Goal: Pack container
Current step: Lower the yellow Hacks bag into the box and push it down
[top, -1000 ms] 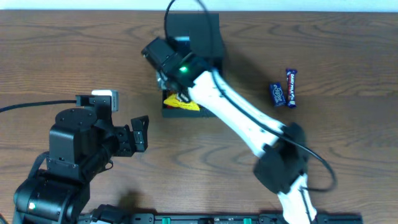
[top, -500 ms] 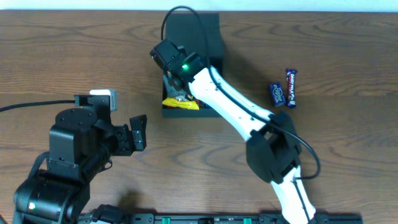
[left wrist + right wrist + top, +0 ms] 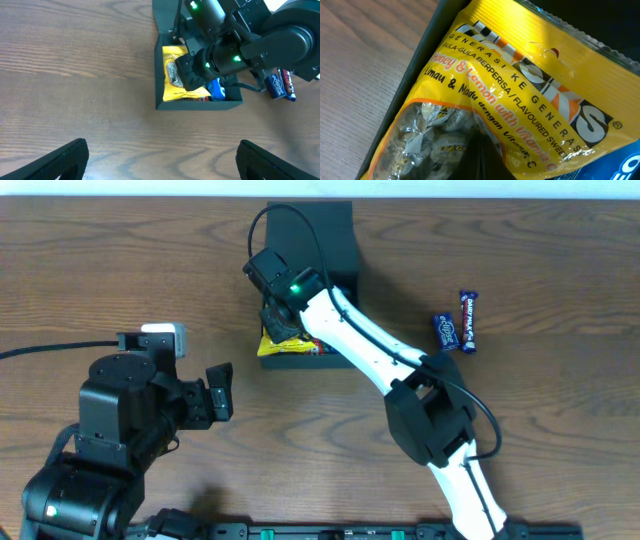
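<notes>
The dark teal container (image 3: 335, 238) stands open at the table's far middle, its front wall (image 3: 200, 106) facing my left wrist camera. Inside lie a yellow sweets bag (image 3: 285, 346) (image 3: 172, 87) (image 3: 520, 90) and a blue packet (image 3: 216, 91). My right gripper (image 3: 280, 326) (image 3: 487, 155) reaches down into the container, shut, its closed tips pressed on the bag's clear window beside the container's left wall (image 3: 415, 70). My left gripper (image 3: 222, 392) (image 3: 160, 167) hovers open over bare wood in front of the container, holding nothing.
Two blue snack bars (image 3: 467, 320) (image 3: 448, 331) lie on the wooden table to the right of the container, also visible as bars (image 3: 280, 85) in the left wrist view. The right arm's white links (image 3: 370, 355) stretch diagonally over the table's middle.
My right gripper has gone from partly open to shut and sunk lower into the container. The yellow bag has slid a little toward the container's front left corner. The left arm has stayed put.
</notes>
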Tool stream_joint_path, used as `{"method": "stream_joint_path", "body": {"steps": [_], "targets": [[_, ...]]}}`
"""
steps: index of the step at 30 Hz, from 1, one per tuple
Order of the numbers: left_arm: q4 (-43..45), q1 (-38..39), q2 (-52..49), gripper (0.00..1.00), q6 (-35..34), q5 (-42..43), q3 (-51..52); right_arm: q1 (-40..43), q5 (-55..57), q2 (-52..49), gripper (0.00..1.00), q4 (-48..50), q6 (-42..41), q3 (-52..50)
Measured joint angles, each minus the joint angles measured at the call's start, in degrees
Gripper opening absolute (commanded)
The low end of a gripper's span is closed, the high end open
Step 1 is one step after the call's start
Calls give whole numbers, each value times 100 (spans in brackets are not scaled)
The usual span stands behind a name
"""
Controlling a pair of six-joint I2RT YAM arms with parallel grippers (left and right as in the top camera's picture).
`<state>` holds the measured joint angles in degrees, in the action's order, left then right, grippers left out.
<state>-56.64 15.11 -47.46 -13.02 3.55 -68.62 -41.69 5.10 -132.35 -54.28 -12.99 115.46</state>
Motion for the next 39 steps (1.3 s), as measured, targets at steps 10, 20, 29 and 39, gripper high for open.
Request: {"method": "stream_joint_path", "body": {"steps": [10, 20, 29, 39], "targets": [[-2, 0, 0, 95, 0, -57, 0, 70, -201, 431, 1, 83, 164, -4], [-2, 0, 0, 95, 0, -57, 0, 144, -256, 302, 1, 208, 262, -2], [0, 0, 0, 95, 20, -59, 0, 144, -275, -109, 1, 570, 1346, 24], [0, 0, -31, 95, 131, -142, 0, 201, -293, 369, 2, 151, 1685, 11]]}}
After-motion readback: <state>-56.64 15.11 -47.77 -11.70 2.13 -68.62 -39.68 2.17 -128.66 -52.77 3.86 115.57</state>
